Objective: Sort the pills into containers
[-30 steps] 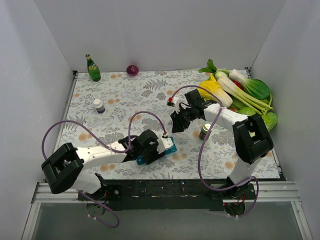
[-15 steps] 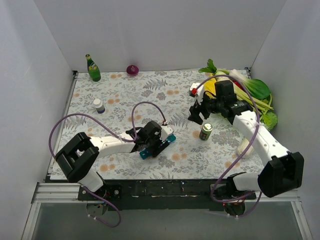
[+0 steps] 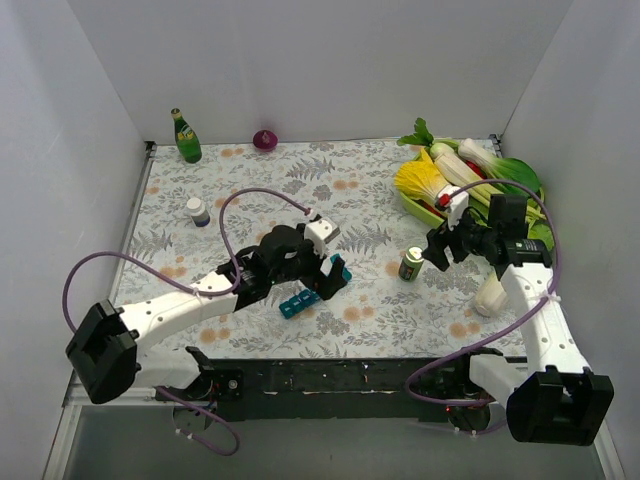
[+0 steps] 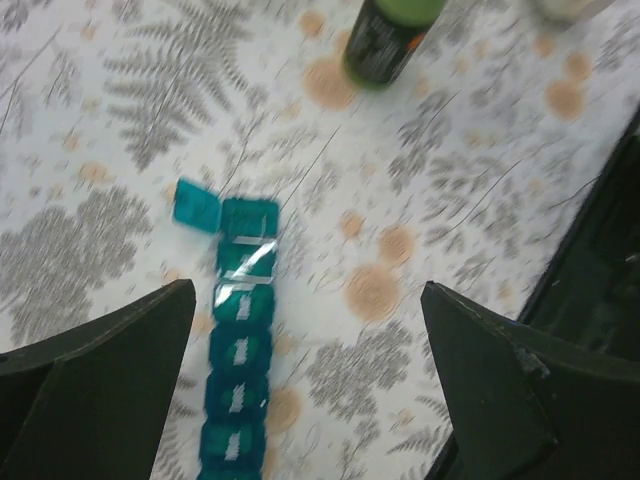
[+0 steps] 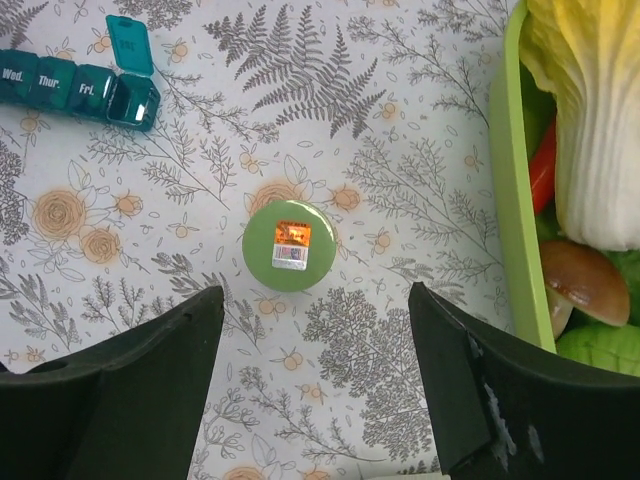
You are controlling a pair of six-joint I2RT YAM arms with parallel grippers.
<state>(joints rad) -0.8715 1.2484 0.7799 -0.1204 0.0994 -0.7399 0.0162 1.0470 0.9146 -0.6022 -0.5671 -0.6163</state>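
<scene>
1. While both arms hang over the floral counter (image 3: 300,165), we log the left claw (image 4: 305,300) as spread wide and empty, above the teal containers (image 4: 240,340).
2. Containers: one strip, just below the centre of the top view; we note the end lid flipped open.
3. Right claw (image 5: 315,292): wide, empty, over the green jar (image 5: 290,245), mid-frame in its wrist view.

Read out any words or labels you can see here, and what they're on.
"Wed." on a lid of the pill organizer.
"Thur." on the next lid.
"Fri." on the lid after that, beside the open end compartment.
Sticker on the green jar lid: too small to read.
Label on the green bottle: too small to read.
</scene>
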